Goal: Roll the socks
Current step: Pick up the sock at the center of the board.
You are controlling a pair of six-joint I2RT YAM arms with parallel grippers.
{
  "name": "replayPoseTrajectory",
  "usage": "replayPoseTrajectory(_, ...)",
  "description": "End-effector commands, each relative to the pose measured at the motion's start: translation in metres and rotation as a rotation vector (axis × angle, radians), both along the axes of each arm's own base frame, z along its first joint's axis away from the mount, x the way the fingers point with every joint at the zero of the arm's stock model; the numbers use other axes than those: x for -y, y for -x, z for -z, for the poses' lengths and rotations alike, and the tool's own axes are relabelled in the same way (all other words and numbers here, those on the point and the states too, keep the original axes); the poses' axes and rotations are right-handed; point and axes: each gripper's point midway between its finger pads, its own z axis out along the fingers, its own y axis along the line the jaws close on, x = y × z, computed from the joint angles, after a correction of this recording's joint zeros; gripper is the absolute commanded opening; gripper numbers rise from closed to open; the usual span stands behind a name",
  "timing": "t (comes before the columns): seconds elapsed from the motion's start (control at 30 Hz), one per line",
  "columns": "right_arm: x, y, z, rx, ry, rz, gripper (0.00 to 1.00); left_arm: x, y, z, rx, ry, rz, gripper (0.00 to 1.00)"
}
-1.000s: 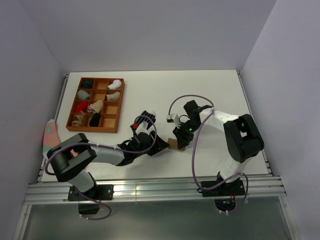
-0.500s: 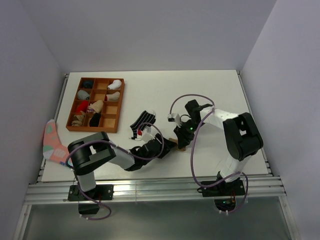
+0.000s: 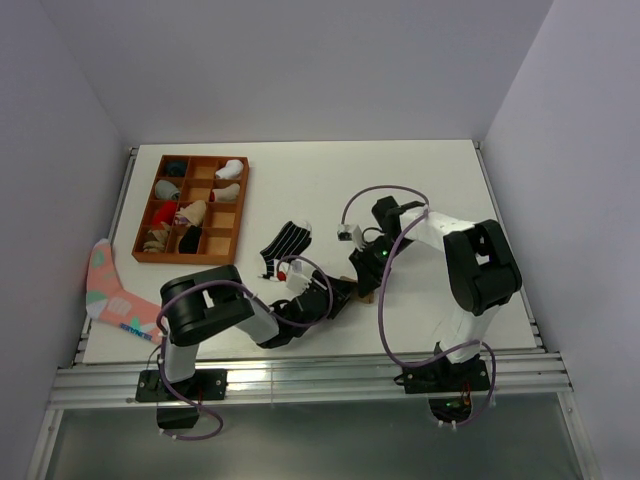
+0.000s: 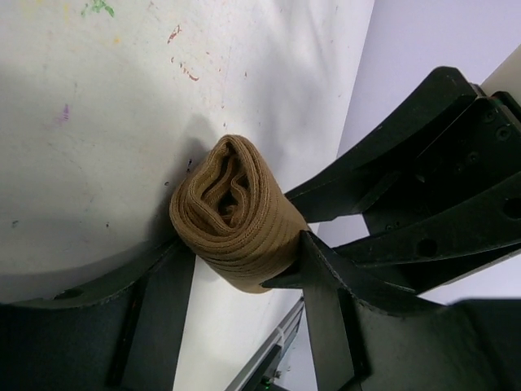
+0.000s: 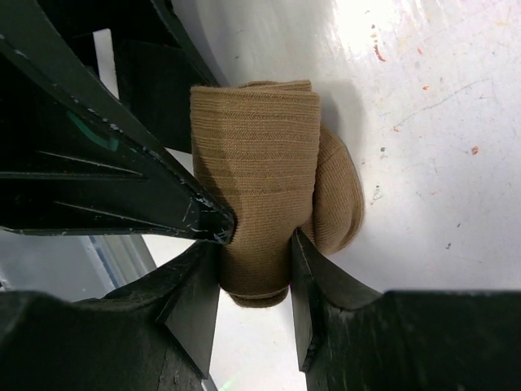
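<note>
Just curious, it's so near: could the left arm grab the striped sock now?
Probably not yet: the striped sock lies uncovered nearby, but the left gripper is busy with the tan roll.

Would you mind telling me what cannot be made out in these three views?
Tan sock, top view: nearly all hidden under the left gripper and right gripper.
Left wrist: the roll hides its own far end; the right gripper's black body blocks the table beyond.
Right wrist: fingers cover the roll's sides; whether the bulge beside it is tucked in is unclear.
Tray contents, top view: too small to identify.
</note>
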Motion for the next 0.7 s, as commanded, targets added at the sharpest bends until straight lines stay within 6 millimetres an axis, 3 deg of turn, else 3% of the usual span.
replayPoseTrajectory(0.0, -0.016, 0.003, -0.031, -0.038, -0.098, 0.006, 0.18, 0.006, -0.005, -0.018, 0.005, 0.095, -0.05, 0.59)
replayPoseTrajectory(0.23, -0.027, 0.002, -0.059, -0.031, -0.166, 0.005, 0.18, 0.01, -0.009, -0.032, 0.02, 0.123, -0.057, 0.6)
replayPoseTrajectory(0.67, -0.036, 0.031, -0.083, 0.006, -0.213, -0.104, 0.18, -0.003, -0.02, -0.048, 0.044, 0.146, -0.111, 0.6)
